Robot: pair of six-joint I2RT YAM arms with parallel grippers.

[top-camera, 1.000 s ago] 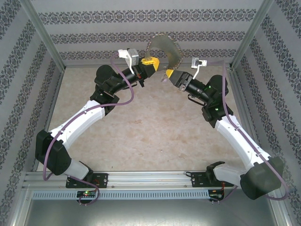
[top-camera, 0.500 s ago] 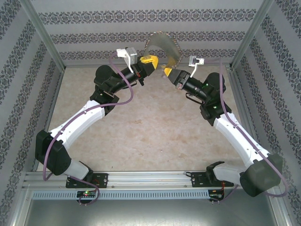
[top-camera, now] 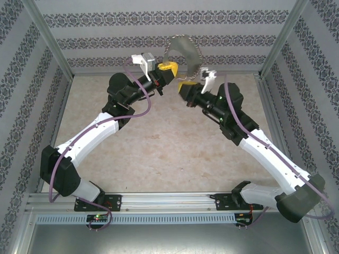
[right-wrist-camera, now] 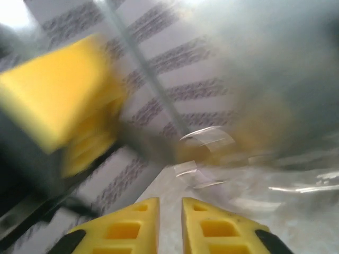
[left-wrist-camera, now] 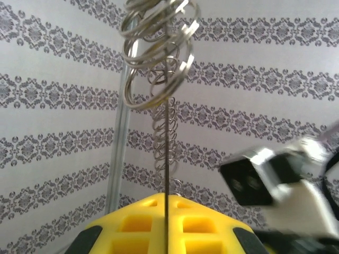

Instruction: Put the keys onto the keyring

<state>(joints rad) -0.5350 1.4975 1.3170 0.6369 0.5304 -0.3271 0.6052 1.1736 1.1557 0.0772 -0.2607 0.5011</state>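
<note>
Left gripper (top-camera: 168, 67): pressed together on the thin edge of a bent, see-through sheet, pinching it at its lower left end.
Right gripper (top-camera: 185, 85): fingers a narrow gap apart in the right wrist view, with nothing seen between them; it sits just right of the left gripper, under the sheet's right side.
Sheet: held upright at the far middle of the scene, well above the table (top-camera: 159, 143), arching from the left gripper up and over to the right.
Loops (left-wrist-camera: 159, 47): silvery rings crowd the edge, bunched thickly at the top in the left wrist view.
Right wrist view: heavily blurred, so contact with the sheet cannot be told.
Risk: the sheet likely twists or slips in its edge-on pinch if the right gripper pushes sideways.
Risk: a tiny key could drop to the table if the narrow-set fingers miss it.
</note>
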